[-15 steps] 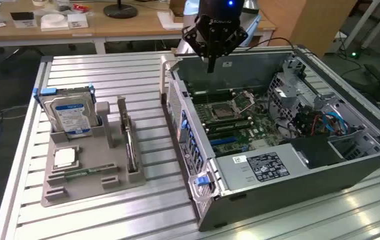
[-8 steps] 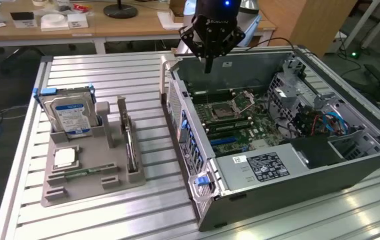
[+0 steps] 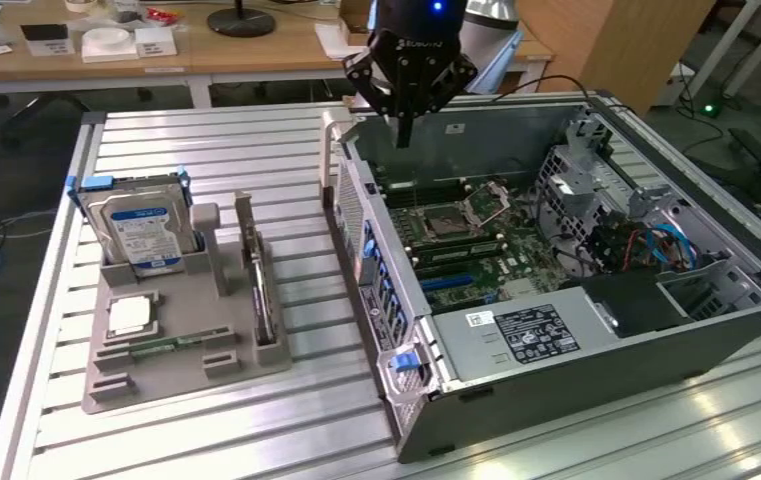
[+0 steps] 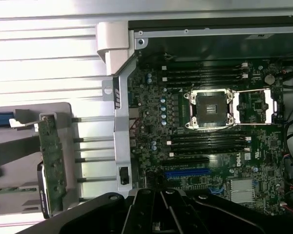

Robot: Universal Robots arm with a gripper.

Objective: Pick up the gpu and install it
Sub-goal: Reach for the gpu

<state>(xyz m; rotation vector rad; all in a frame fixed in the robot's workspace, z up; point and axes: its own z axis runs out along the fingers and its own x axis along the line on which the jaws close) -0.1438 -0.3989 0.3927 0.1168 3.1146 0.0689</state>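
On the exterior view's left, a grey holder tray [image 3: 153, 385] lies on the slatted aluminium bench [image 3: 220, 150]. It carries an upright hard drive [image 3: 140, 225] with a blue label, a processor chip [image 3: 131, 315] lying flat and a memory stick [image 3: 167, 346]. The gpu [image 3: 261, 290] stands on edge in the tray's slot on the side nearest the computer case [image 3: 554, 410], with nothing touching it; in the wrist view the gpu [image 4: 51, 156] shows edge-on as a thin green board. Further right, the gripper [image 3: 404, 130] hangs over the rear wall of the open case, well apart from the gpu, its fingers clenched together on nothing. Inside, the motherboard [image 3: 480, 245] lies exposed and its blue expansion slot [image 4: 188, 172] holds no card. Judging by this, the pick-up is not yet done, and the whole installation is left
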